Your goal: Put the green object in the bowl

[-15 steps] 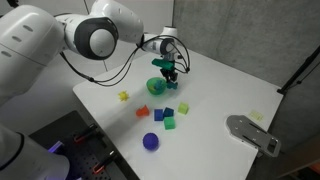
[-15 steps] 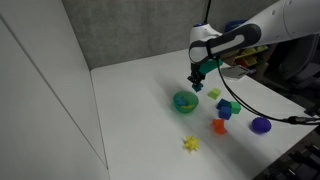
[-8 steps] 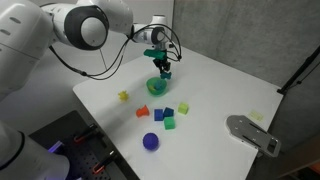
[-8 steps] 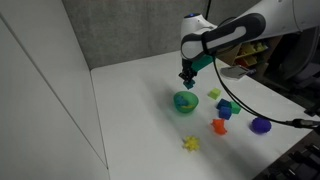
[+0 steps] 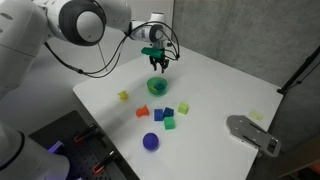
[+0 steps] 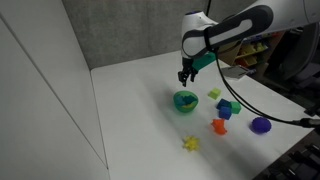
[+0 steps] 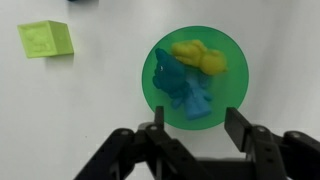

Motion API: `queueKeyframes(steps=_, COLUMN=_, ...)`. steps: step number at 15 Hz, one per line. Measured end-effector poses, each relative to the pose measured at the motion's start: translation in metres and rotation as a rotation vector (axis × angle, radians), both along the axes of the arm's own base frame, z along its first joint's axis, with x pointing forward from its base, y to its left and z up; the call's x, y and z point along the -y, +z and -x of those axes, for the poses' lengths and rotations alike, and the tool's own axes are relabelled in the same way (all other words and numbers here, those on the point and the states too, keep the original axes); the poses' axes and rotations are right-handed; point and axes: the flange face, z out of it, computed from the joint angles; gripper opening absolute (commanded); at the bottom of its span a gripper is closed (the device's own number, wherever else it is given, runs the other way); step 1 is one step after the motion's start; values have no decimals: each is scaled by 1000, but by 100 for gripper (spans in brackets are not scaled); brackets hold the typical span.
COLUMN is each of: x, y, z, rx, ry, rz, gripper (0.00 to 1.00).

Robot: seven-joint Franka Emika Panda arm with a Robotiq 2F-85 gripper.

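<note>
Green bowl [image 7: 192, 85] fills the middle of the wrist view, round and resting on the white table [image 7: 70, 110]. Inside it, the green object [image 7: 183, 88] lies toward the left and lower part of the bowl's floor, teal-tinged and irregular in outline. It touches a yellow piece [image 7: 202, 56] that sits in the upper right part of the bowl.

At the bottom edge of that view the gripper [image 7: 196, 125] comes in with its jaws spread wide, little more than half as wide as the bowl itself. One black finger stands at lower left and one at lower right. Nothing is between them and they touch neither the bowl nor its contents.

In both exterior views the gripper [image 5: 159, 63] [image 6: 185, 76] hangs above the bowl [image 5: 158, 86] [image 6: 185, 100], pointing down and clear of the rim.

A light green cube [image 7: 45, 40] lies on the table at the upper left of the wrist view, well apart from the bowl.

In an exterior view a loose group of small blocks sits below the bowl in the frame: a red block [image 5: 143, 111], two blue blocks [image 5: 163, 112] and a purple round object [image 5: 151, 141] lower down.
</note>
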Motion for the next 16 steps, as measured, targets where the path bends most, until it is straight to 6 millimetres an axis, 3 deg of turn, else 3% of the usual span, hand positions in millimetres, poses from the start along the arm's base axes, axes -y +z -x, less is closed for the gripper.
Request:
queueKeyframes(steps=7, x=40, y=48, z=21, rx=-1, ry=-51, rz=-7, gripper=100)
queueKeyframes(steps=16, x=87, y=95, z=88, rx=-44, ry=-116, rz=-13, gripper=100)
